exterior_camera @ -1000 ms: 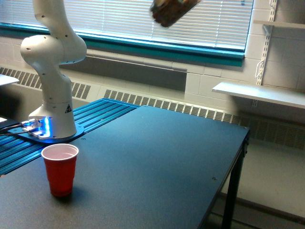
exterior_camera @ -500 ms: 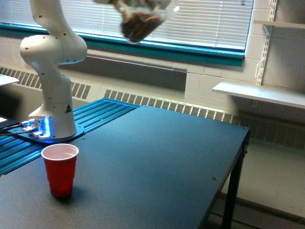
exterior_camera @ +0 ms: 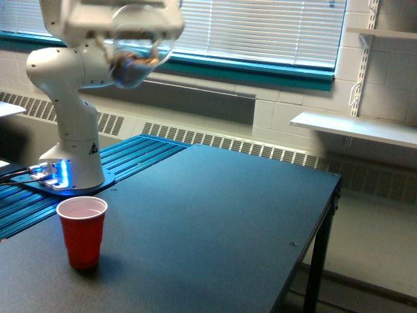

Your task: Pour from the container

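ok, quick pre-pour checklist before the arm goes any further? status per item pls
1. Jar held: the container is up at the gripper, clear of the table. The image is blurred, so the finger grip itself: cannot tell.
2. Contents in the jar: brown pieces show through its wall, ok.
3. Receiver ready: red cup upright on the table, mouth open, ok.
4. Jar over the cup: not ok, the jar sits high and toward the exterior view's right of the cup.
5. Spill so far: nothing visible on the table around the cup, ok.
6. Jar mouth direction: blurred, cannot tell.
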Available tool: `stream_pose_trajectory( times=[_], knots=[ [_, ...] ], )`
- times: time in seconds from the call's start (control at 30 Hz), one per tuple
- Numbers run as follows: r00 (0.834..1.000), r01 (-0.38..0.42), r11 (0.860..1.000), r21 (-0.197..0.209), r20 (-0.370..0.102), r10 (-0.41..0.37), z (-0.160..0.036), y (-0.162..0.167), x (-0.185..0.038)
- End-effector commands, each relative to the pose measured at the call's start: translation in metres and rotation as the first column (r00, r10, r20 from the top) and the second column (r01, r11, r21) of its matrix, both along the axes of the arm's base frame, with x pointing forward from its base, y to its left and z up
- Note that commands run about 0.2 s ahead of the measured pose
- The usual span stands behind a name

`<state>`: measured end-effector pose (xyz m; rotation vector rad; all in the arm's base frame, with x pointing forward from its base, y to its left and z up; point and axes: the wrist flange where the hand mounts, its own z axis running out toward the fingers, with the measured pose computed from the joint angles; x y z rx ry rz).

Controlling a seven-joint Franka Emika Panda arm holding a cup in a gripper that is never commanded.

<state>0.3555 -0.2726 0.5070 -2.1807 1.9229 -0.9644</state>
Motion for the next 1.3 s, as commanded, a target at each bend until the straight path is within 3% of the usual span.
stream_pose_trajectory(
  times=[0.03,0.53,1.3],
  knots=[
    [0.998,0.065,0.998,0.022,-0.006,-0.065,-0.015,-0.009,-0.024],
    [0.989,0.135,0.988,0.073,-0.07,-0.13,-0.061,-0.012,-0.068],
    [0.973,0.201,0.968,0.153,-0.146,-0.179,-0.113,0.001,-0.117]
  ],
)
